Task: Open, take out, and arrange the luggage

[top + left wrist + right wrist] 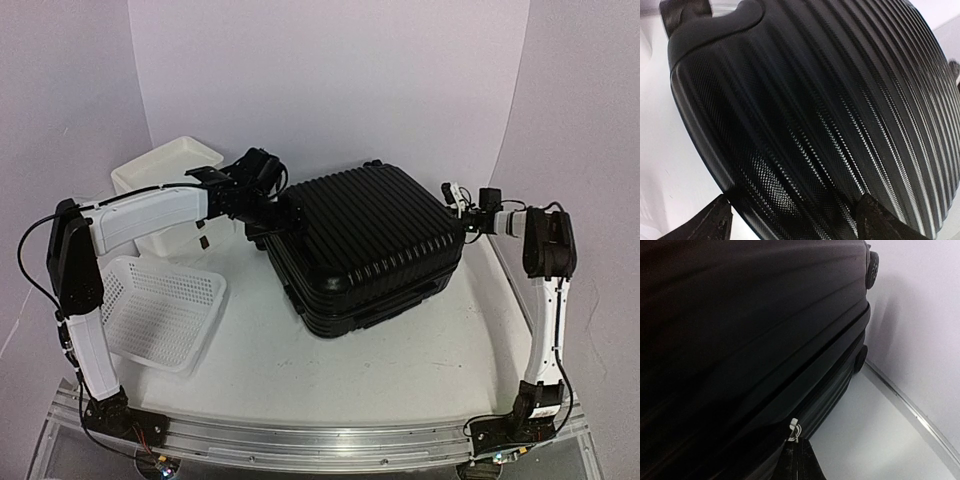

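Observation:
The luggage [370, 235] is a big black ribbed suitcase lying flat and closed in the middle of the table. My left gripper [265, 203] is at its back left corner. In the left wrist view the gripper [795, 227] stands open, and the ribbed shell of the luggage [815, 110] fills the space between its wide jaws. My right gripper [453, 193] is at the case's right side. In the right wrist view the gripper [797, 445] is shut on a small silver zipper pull [794, 429] at the seam of the luggage [740, 330].
A white perforated basket [160, 310] lies at the front left under my left arm. Behind it, at the back left, stands a white box [165, 170]. Two caster wheels [871, 270] face the back wall. A metal rail [320, 440] runs along the table's near edge.

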{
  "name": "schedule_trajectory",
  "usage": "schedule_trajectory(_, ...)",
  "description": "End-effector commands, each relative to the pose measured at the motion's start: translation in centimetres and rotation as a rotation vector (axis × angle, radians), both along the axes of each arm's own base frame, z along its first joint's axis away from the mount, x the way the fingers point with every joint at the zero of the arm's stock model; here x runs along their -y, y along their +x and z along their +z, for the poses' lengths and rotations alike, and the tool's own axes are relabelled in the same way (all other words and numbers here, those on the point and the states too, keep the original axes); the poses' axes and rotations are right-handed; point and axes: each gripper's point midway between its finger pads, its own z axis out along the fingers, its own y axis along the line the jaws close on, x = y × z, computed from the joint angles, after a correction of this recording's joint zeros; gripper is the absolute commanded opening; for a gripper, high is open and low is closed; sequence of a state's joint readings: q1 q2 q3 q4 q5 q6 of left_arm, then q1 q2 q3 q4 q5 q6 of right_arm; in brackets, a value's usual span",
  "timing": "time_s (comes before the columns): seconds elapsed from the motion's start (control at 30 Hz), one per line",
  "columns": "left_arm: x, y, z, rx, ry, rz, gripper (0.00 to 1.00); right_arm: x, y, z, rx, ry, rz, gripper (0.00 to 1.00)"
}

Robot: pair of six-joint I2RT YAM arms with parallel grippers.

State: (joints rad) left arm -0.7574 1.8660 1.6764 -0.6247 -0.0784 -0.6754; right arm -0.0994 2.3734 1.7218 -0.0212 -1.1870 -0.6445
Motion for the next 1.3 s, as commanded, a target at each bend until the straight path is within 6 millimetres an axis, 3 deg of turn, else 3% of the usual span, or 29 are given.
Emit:
schedule_trajectory(0.0,-4.0,-5.3,-9.9,-0.266,0.366,-0.264,0.91,-0.9,4.3,3.6,0.133,0.116,-0.019,0.00)
schedule_trajectory(0.07,-3.4,-4.8,-8.0,-0.263,0.276,-0.290,0.95,-0.9,4.1,4.4,0.163,0.185,-0.035,0.00)
schedule_trajectory(0.2,-4.1,-2.2,-4.9,-0.273,0.069,-0.284,0.98,-1.0,0.7,5.0,0.169,0.224,-0.082,0.00)
schedule_trajectory(0.3,-4.4,0.3,-4.4,-0.275,0.002,-0.274,0.98,-1.4,-2.8,5.0,0.151,0.204,-0.124,0.00)
schedule_trajectory(0.43,-2.4,2.3,-4.3,-0.261,-0.043,-0.312,0.98,-1.9,-7.4,5.0,0.019,0.230,-0.196,0.00)
schedule_trajectory(0.6,0.3,3.3,-3.5,-0.205,-0.054,-0.375,0.98,-3.4,-14.7,5.0,-0.062,0.196,-0.235,0.00)
schedule_trajectory(0.8,3.1,3.5,-3.2,-0.141,-0.044,-0.477,0.98,-8.0,-24.3,1.1,-0.212,-0.084,-0.224,0.00)
schedule_trajectory(1.0,3.9,3.8,-3.7,-0.085,-0.001,-0.579,0.99,-9.4,-31.8,1.5,-0.256,-0.191,-0.216,0.00)
schedule_trajectory(1.1,3.8,4.3,-3.2,-0.063,0.036,-0.603,0.99,-9.3,-34.0,1.6,-0.290,-0.223,-0.218,0.00)
schedule_trajectory(1.17,3.3,4.6,-1.9,-0.034,0.073,-0.592,0.99,-8.5,-34.4,1.4,-0.315,-0.239,-0.262,0.00)
schedule_trajectory(1.23,2.0,5.0,-0.1,0.016,0.130,-0.554,0.99,-7.7,-34.2,1.3,-0.314,-0.255,-0.306,0.00)
schedule_trajectory(1.27,1.1,4.9,1.8,0.053,0.150,-0.529,0.99,-7.4,-34.1,1.3,-0.313,-0.257,-0.329,0.00)
